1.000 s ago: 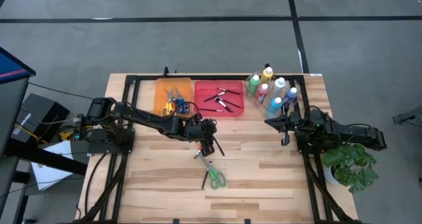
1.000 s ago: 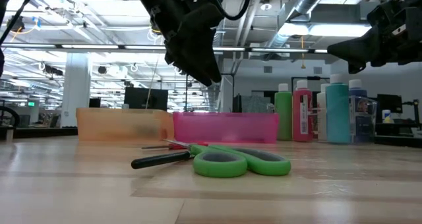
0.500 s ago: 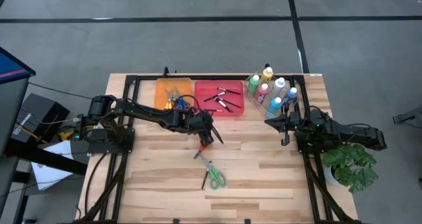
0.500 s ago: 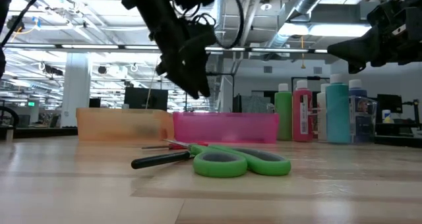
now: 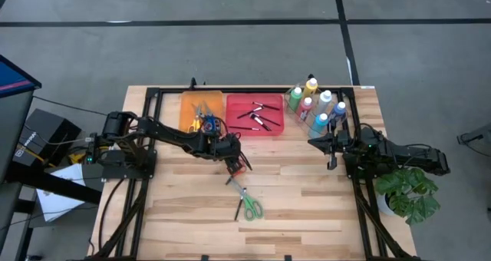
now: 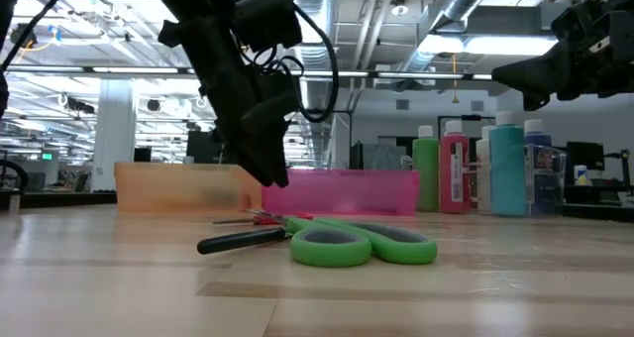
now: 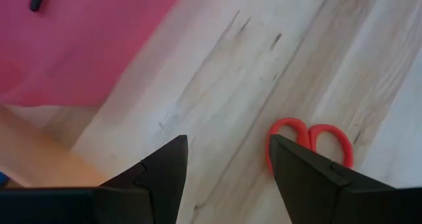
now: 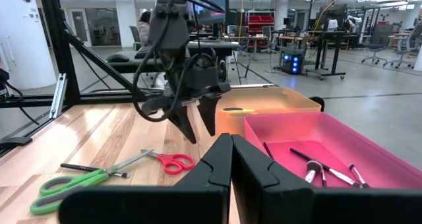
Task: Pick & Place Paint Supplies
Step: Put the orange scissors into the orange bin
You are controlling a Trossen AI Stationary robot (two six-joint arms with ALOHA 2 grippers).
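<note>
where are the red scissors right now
The red scissors lie flat on the bare wood in front of the pink tray, right under the left tool, with the green scissors just nearer the table's front edge.

Wooden slatted table [image 5: 307,207] on grey concrete floor [image 5: 230,46] marked with dark tape lines [image 5: 230,21]. Beyond: open workshop, exposed ceiling ducts [image 6: 475,10], strip lights [image 6: 129,71], white column [image 8: 23,39], distant desks and chairs [image 8: 369,43].

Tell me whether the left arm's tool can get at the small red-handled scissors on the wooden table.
Probably yes. The left tool hangs open just above the red-handled scissors, with bare wooden table around them; only the green-handled scissors and a black-handled brush lie close.
</note>
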